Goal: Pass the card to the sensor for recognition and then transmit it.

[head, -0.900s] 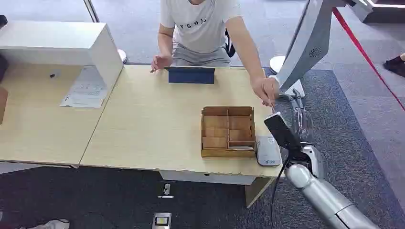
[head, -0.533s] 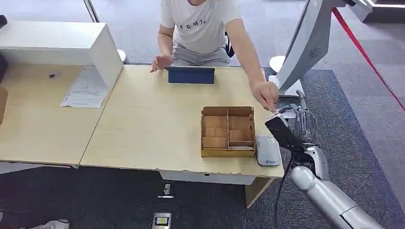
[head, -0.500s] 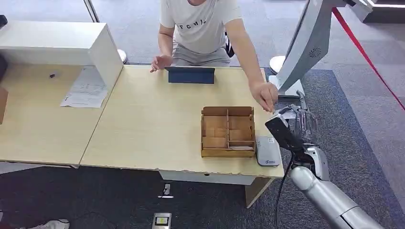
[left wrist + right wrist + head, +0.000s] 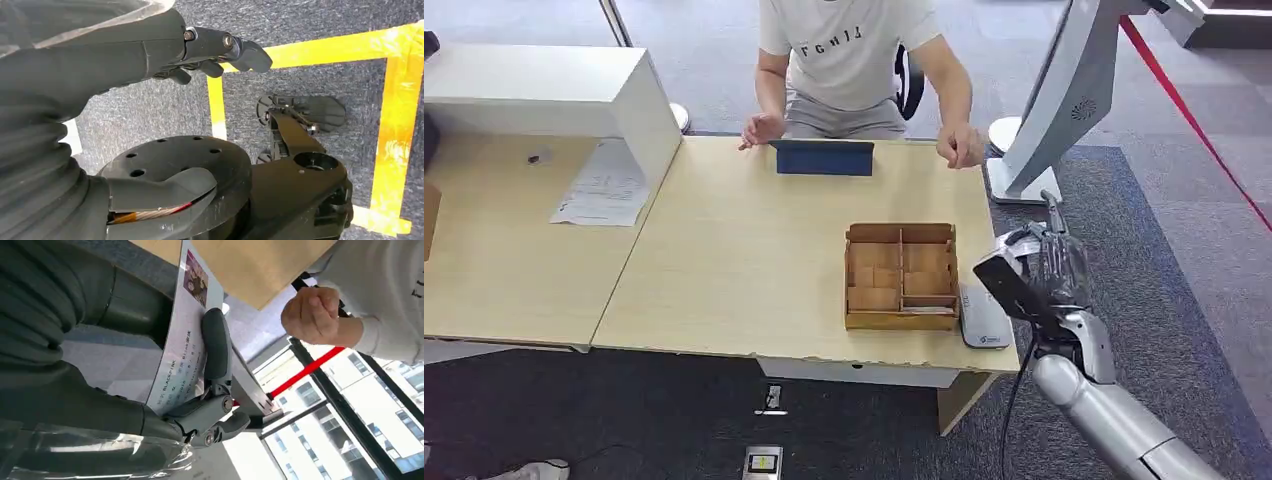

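My right hand [image 4: 1052, 264] hangs just off the table's right edge and grips a white printed card [image 4: 1021, 240]. In the right wrist view the card [image 4: 184, 342] stands on edge, pinched between the grey thumb and the dark fingers [image 4: 216, 347]. The flat grey sensor [image 4: 983, 316] lies on the table's front right corner, just left of my hand and lower than the card. My left hand [image 4: 150, 55] hangs over the floor, its fingers apart and holding nothing.
A wooden compartment box [image 4: 901, 276] sits on the table [image 4: 724, 270] beside the sensor. A person sits at the far side, one hand [image 4: 961, 147] near the table's back right corner, behind a blue tablet [image 4: 824, 158]. A white kiosk stand [image 4: 1064, 90] rises at the right.
The person's hand reached to my right hand with the card, let go and drew back to the far edge. My right hand now grips the card.
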Robot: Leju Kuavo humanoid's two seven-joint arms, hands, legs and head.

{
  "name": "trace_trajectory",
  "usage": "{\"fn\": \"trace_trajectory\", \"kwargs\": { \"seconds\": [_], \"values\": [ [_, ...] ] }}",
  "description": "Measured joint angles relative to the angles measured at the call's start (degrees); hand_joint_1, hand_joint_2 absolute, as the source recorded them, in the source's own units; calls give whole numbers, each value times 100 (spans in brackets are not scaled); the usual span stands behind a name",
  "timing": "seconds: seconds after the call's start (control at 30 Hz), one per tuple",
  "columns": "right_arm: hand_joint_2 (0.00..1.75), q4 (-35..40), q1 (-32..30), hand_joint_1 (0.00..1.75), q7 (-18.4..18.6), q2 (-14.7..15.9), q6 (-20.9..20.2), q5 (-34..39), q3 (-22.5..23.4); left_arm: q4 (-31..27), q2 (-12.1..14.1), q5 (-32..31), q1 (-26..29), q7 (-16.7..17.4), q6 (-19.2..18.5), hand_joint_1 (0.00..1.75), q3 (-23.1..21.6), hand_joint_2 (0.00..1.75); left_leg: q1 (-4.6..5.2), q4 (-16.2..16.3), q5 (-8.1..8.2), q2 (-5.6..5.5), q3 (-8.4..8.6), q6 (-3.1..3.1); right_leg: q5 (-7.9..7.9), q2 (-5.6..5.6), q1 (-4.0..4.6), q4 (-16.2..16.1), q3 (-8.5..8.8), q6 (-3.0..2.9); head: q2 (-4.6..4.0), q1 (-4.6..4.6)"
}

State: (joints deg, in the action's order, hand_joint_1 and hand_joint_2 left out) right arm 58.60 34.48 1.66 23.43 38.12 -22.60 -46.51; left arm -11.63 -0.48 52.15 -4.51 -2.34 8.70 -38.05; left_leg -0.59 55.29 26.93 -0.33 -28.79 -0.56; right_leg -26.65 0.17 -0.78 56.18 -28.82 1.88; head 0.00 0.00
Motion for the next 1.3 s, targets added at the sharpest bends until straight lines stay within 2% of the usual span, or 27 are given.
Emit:
{"fn": "trace_trajectory", "kwargs": {
  "seconds": [0.3, 0.87, 1.3],
  "values": [
    [175, -9, -106, 175, 170, -20, -7, -658, -94, 0, 2, 103, -21, 31, 0, 0, -107, 175, 0, 0, 0, -1, -1, 0, 0, 0, 0, 0, 1, 0, 0, -2],
    [175, -986, -79, 175, -251, -317, -111, -371, -389, 0, 28, 203, -42, 13, 4, 0, -306, 175, 0, -1, 0, -2, -2, 0, 0, 0, 1, 2, 1, 0, 0, -2],
    [175, -1812, 117, 175, -299, -485, -299, -433, -612, 0, 57, 214, -53, 31, 0, 0, -487, 175, 0, 0, -1, -2, -2, -1, 0, 0, 0, 1, 0, 0, 0, -2]
  ]
}}
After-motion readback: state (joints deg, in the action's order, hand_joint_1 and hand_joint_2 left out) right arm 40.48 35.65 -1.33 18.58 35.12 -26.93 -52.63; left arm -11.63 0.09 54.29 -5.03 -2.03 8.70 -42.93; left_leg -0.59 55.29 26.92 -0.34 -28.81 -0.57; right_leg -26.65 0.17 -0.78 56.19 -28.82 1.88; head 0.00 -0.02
